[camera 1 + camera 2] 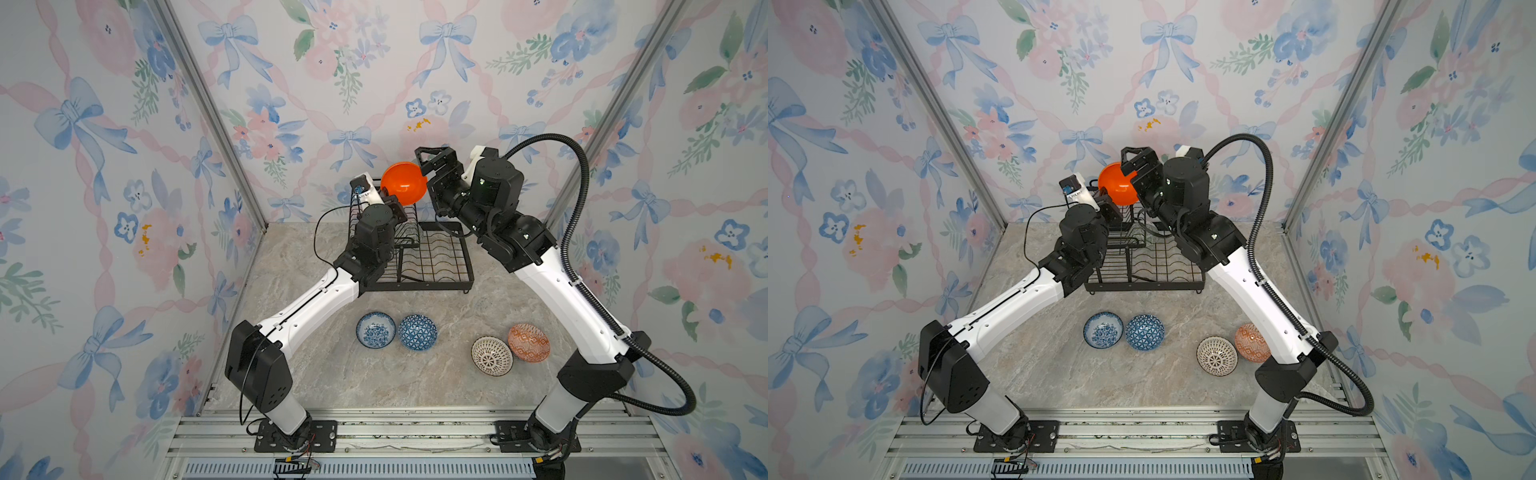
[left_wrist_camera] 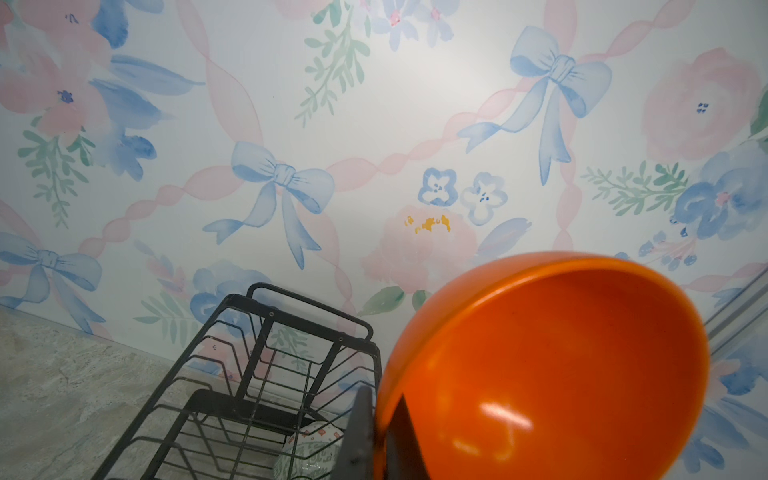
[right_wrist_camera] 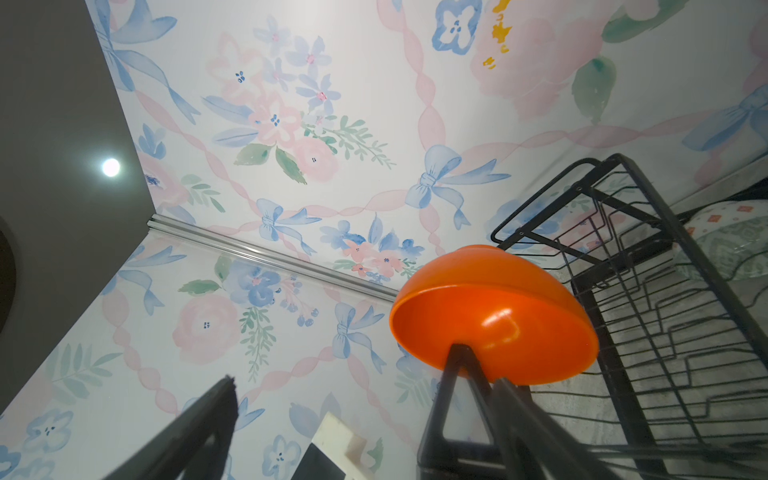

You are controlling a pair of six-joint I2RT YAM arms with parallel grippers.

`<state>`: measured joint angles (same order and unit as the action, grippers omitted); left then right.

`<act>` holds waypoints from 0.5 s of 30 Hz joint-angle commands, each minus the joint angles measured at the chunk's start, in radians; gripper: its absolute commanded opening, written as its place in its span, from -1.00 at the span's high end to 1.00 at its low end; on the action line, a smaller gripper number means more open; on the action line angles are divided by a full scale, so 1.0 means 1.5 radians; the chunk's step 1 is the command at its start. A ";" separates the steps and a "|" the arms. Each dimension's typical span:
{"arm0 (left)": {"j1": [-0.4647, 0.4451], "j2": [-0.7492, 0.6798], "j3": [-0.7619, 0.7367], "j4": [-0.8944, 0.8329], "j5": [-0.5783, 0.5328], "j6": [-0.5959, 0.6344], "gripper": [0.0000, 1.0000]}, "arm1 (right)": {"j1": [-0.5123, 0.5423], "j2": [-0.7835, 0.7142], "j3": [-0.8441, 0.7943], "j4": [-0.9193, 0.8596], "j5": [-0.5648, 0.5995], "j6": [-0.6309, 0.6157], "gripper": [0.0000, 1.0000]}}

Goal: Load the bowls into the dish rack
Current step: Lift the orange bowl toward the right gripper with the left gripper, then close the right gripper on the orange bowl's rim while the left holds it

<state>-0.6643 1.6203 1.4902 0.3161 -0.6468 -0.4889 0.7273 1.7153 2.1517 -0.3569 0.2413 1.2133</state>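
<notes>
A plain orange bowl (image 1: 403, 183) is held in the air, tipped on its side, above the raised upper basket of a black wire dish rack (image 1: 436, 266) at the back of a marbled worktop (image 1: 415, 386). The left tool (image 2: 380, 432) is clamped tight on the bowl's rim, one finger inside and one outside. The right tool (image 3: 345, 365) hovers just beside the bowl with its fingers spread wide and nothing between them. One finger sits very near the bowl, though whether it touches cannot be told.

A pale green bowl (image 2: 311, 444) already lies inside the rack, seen through the wires. Four bowls wait on the worktop in front: blue-floral (image 1: 375, 329), blue triangle-patterned (image 1: 417, 332), white lattice (image 1: 492, 356) and orange-red (image 1: 528, 342).

The step in hand appears to be passing the orange bowl from the left tool to the right. The next move likely calls for closing the right tool on the bowl's rim in the air before the left lets go.
</notes>
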 commanded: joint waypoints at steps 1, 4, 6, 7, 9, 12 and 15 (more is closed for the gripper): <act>-0.019 0.006 0.019 0.074 -0.029 0.027 1.00 | -0.005 0.005 -0.013 0.000 0.028 0.052 -0.96; -0.032 0.004 0.003 0.096 -0.040 0.030 1.00 | -0.006 0.011 -0.014 0.000 0.041 0.088 -0.92; -0.039 0.000 -0.011 0.113 -0.043 0.032 1.00 | -0.005 0.023 0.003 -0.008 0.041 0.101 -0.88; -0.042 -0.001 -0.015 0.116 -0.044 0.032 1.00 | -0.005 0.030 0.011 -0.009 0.041 0.105 -0.86; -0.048 -0.003 -0.021 0.118 -0.047 0.036 1.00 | -0.004 0.037 0.021 -0.011 0.049 0.117 -0.84; -0.052 -0.013 -0.040 0.128 -0.048 0.033 1.00 | -0.005 0.040 0.016 -0.006 0.068 0.149 -0.78; -0.055 -0.023 -0.054 0.130 -0.053 0.034 1.00 | -0.008 0.042 0.002 0.026 0.082 0.173 -0.71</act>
<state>-0.7403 1.6276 1.4303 0.4488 -0.7025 -0.4522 0.7265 1.7733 2.1517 -0.3550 0.3206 1.4174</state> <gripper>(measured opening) 0.049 0.864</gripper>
